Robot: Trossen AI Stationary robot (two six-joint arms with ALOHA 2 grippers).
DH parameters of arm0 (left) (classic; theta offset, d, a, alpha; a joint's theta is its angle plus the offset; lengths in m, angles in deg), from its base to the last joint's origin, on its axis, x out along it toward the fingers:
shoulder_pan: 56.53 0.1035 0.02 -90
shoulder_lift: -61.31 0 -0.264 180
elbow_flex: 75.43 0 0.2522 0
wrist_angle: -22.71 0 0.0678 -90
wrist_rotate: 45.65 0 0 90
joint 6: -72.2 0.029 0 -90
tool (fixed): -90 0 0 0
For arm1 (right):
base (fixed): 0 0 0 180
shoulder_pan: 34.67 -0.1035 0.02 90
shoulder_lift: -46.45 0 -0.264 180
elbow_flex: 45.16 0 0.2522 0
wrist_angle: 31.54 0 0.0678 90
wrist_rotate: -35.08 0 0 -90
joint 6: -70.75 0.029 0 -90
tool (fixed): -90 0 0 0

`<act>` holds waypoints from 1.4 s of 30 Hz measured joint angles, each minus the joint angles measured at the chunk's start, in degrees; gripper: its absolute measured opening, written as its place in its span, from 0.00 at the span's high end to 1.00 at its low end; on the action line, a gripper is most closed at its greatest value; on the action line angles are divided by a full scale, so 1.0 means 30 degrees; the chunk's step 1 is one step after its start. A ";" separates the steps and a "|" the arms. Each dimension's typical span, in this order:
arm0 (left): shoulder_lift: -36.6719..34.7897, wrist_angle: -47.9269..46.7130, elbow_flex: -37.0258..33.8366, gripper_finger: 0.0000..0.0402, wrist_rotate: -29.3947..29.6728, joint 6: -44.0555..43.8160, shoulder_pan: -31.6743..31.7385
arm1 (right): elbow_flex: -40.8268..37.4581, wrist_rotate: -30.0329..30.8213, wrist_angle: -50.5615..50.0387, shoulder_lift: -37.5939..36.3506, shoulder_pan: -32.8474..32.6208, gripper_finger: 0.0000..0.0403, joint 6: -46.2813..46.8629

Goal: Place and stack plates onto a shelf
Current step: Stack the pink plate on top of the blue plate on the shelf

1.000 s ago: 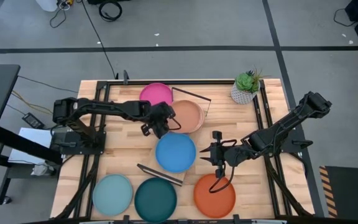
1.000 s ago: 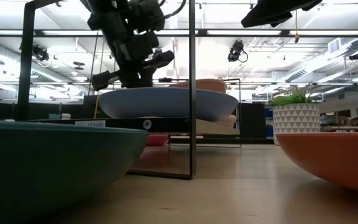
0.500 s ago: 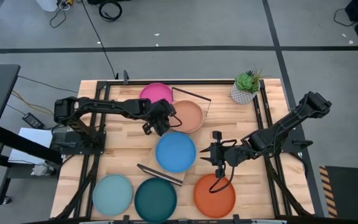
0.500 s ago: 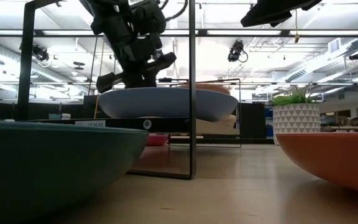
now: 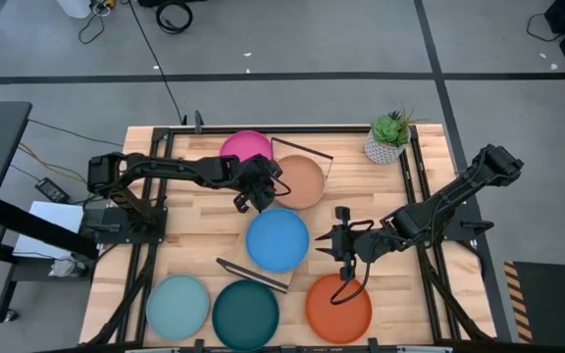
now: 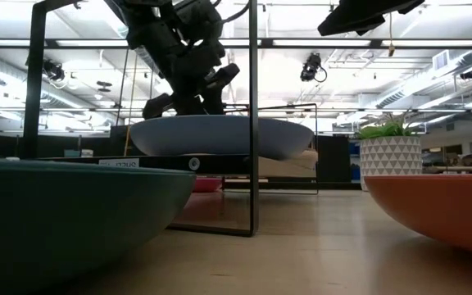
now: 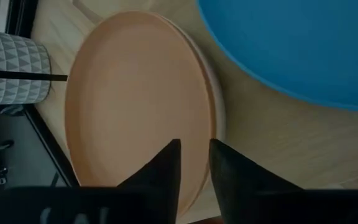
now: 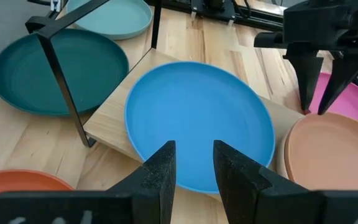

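Nearest me on the worktop [image 5: 179,245] sit the light teal plate [image 5: 178,305], dark teal plate [image 5: 245,314] and orange-red plate [image 5: 338,307], waiting. My right hand [image 5: 338,242] hovers narrowly parted, empty, beside the blue plate [image 5: 277,239] on the shelf [image 8: 114,127]. Beyond, my left hand [image 5: 260,195] stands parted just above the peach plate [image 5: 299,182], apparently letting go, with the magenta plate [image 5: 244,148] alongside.

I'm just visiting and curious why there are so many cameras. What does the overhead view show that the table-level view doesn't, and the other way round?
Only the overhead view shows the magenta plate, the peach plate and the light teal plate.

Only the table-level view shows the room's ceiling lights and the shelf's black wire frame standing upright.

Both show the blue plate, the orange-red plate, the potted plant and both grippers.
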 joint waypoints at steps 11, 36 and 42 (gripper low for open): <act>-0.1043 -0.2822 0.0015 0.78 -0.0379 -0.1692 0.0466 | 0.0000 0.0000 -0.0118 0.0000 0.0000 0.72 -0.0119; -0.2630 -0.1197 -0.3927 0.94 -0.5525 -0.6134 0.6782 | -0.4009 -0.5099 1.0101 0.1458 0.8819 0.77 -0.3458; -0.2630 -0.1222 -0.3927 0.93 -0.5843 -0.6880 0.7497 | -0.3779 -0.5585 1.3366 0.4147 0.9822 0.77 -0.4127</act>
